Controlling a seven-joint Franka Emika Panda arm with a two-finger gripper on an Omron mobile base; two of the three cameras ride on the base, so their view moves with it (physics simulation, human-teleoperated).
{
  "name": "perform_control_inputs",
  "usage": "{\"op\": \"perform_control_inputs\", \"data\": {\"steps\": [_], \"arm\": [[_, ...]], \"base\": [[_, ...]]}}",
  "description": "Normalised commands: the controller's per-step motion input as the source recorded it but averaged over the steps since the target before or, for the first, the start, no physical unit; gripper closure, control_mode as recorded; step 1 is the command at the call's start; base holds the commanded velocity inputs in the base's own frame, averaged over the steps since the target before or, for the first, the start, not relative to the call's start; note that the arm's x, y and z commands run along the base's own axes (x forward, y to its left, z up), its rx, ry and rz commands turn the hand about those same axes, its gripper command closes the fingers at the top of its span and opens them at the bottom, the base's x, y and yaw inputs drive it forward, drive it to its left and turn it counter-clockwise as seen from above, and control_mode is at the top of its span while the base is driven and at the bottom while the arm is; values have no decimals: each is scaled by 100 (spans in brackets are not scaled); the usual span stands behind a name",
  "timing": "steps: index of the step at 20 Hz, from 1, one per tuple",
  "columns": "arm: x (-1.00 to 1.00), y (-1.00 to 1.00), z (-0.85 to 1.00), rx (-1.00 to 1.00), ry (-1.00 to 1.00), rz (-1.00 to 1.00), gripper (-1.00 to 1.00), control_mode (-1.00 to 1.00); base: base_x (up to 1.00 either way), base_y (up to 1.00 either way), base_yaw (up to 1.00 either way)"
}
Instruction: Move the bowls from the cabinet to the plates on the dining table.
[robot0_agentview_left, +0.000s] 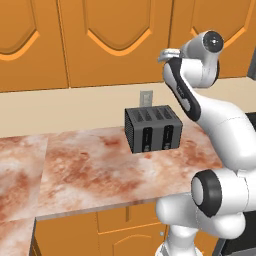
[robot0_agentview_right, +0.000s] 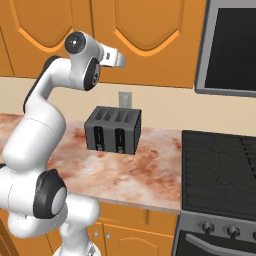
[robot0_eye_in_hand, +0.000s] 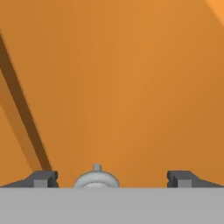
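The white arm (robot0_agentview_right: 45, 125) reaches up toward the orange cabinet (robot0_agentview_right: 145, 35) above the black toaster (robot0_agentview_right: 113, 130)

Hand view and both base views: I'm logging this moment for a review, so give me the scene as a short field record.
cabinet: orange wooden wall cabinet, arched-panel doors shut
knob: small round silver knob, between the fingers
gripper: white arm's two-finger gripper open, at the door
counter: marbled reddish-brown counter
toaster: black four-slot toaster on the counter
stove: dark stove, right of the counter

Marbled counter (robot0_agentview_left: 95, 175) under beige wall (robot0_agentview_left: 65, 110), carrying black toaster (robot0_agentview_left: 153, 129); wall outlet (robot0_agentview_right: 124, 99) behind, black stove (robot0_agentview_right: 220, 172) alongside.
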Motion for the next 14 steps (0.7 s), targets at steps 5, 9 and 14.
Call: {"op": "perform_control_inputs", "data": {"steps": [5,9,14], "arm": [[35,0,0,0,0,0,-100,-100],[32,0,-4,0,0,0,-100,-100],[26,0,-8,0,0,0,100,-100]], "base": [[0,0,0],[0,0,0],[0,0,0]]}}
